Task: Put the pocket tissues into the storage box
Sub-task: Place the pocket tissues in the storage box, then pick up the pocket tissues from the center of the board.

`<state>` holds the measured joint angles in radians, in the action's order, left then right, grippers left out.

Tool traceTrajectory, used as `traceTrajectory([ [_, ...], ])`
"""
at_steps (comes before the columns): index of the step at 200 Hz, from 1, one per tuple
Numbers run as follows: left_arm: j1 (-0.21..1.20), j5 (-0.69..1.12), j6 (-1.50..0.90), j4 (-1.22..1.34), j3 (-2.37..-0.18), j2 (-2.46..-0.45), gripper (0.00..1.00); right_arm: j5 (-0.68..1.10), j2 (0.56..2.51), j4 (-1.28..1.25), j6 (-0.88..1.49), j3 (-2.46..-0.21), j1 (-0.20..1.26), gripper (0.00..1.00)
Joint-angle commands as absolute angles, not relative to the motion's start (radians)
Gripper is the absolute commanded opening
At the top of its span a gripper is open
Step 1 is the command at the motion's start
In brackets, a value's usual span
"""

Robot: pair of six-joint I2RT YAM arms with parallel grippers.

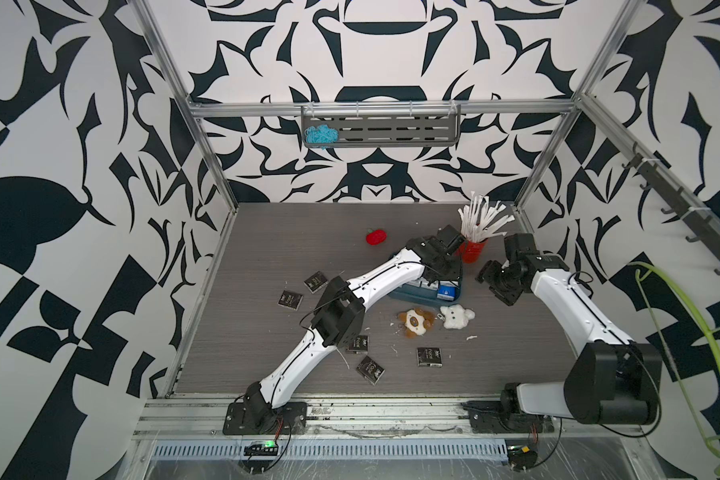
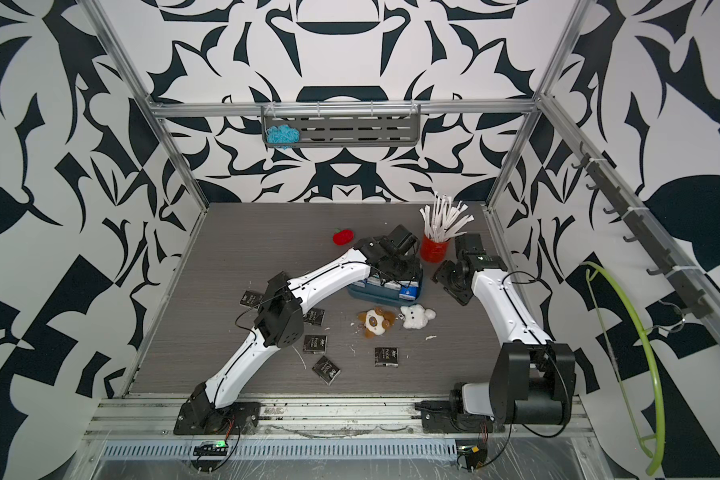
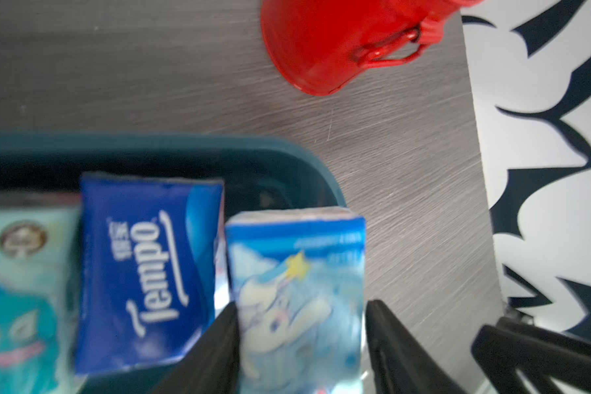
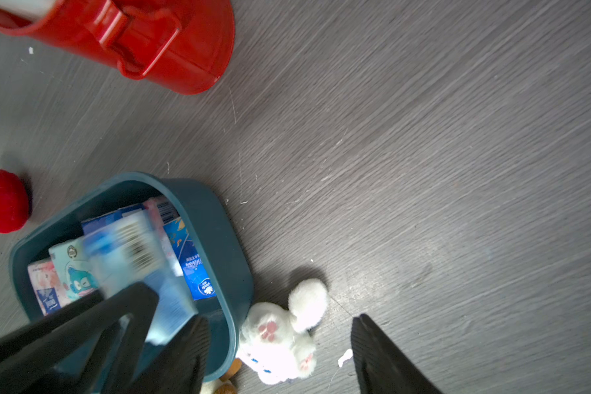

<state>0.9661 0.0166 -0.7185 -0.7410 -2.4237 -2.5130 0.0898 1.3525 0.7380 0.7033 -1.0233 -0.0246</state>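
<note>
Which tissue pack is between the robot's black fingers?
The light blue pack with the cartoon and yellow star, between the fingers of the left gripper. The dark blue Tempo pack and the teal pack lie beside it, outside the fingers.

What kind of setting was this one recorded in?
Probably a lab robot test cell: silver aluminium frame bars, black-and-white patterned wall panels, and two white robot arms bolted to a metal rail.
</note>
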Motion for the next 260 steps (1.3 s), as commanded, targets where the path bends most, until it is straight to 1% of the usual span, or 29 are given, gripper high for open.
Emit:
traceTrajectory([
  [1,0.962,-0.01,-0.704,-0.781,-2.447,-2.515,0.73,0.096,1.328,0.755,0.678,-1.056,-0.027,0.71],
  [27,0.947,-0.045,-0.699,-0.769,-2.369,-2.449,0.77,0.103,1.328,0.751,0.678,-1.063,-0.026,0.71],
  [55,0.922,-0.066,-0.726,-0.751,-2.264,-2.348,0.78,0.147,1.331,0.742,0.669,-1.063,-0.022,0.69],
  [80,0.915,-0.106,-0.738,-0.696,-2.132,-2.221,0.78,0.168,1.334,0.751,0.645,-1.072,0.022,0.69],
  [98,0.91,-0.146,-0.753,-0.669,-2.031,-2.129,0.78,0.144,1.332,0.78,0.622,-1.087,0.095,0.69],
  [138,0.907,-0.236,-0.793,-0.661,-1.826,-1.949,0.79,0.067,1.317,0.847,0.613,-1.094,0.311,0.69],
  [156,0.907,-0.281,-0.833,-0.673,-1.721,-1.878,0.79,0.032,1.298,0.867,0.616,-1.082,0.407,0.73],
  [157,0.907,-0.284,-0.836,-0.673,-1.716,-1.874,0.79,0.027,1.297,0.869,0.616,-1.082,0.412,0.74],
  [160,0.907,-0.289,-0.845,-0.674,-1.699,-1.862,0.78,0.016,1.294,0.876,0.616,-1.081,0.427,0.83],
  [170,0.907,-0.31,-0.878,-0.671,-1.635,-1.821,0.79,-0.011,1.282,0.896,0.617,-1.075,0.471,0.92],
  [198,0.907,-0.346,-0.976,-0.664,-1.463,-1.719,0.79,-0.025,1.254,0.941,0.621,-1.033,0.545,0.93],
  [201,0.907,-0.35,-0.983,-0.664,-1.447,-1.711,0.79,-0.026,1.251,0.946,0.622,-1.027,0.551,0.95],
  [204,0.907,-0.353,-0.994,-0.663,-1.431,-1.702,0.79,-0.03,1.248,0.953,0.623,-1.021,0.558,0.99],
  [207,0.906,-0.356,-1.002,-0.663,-1.415,-1.693,0.79,-0.031,1.247,0.957,0.624,-1.013,0.564,1.0],
  [231,0.908,-0.366,-1.056,-0.666,-1.306,-1.631,0.79,-0.031,1.234,0.986,0.64,-0.959,0.608,1.0],
  [260,0.907,-0.374,-1.059,-0.666,-1.226,-1.569,0.79,-0.006,1.22,0.972,0.684,-0.912,0.665,1.0],
])
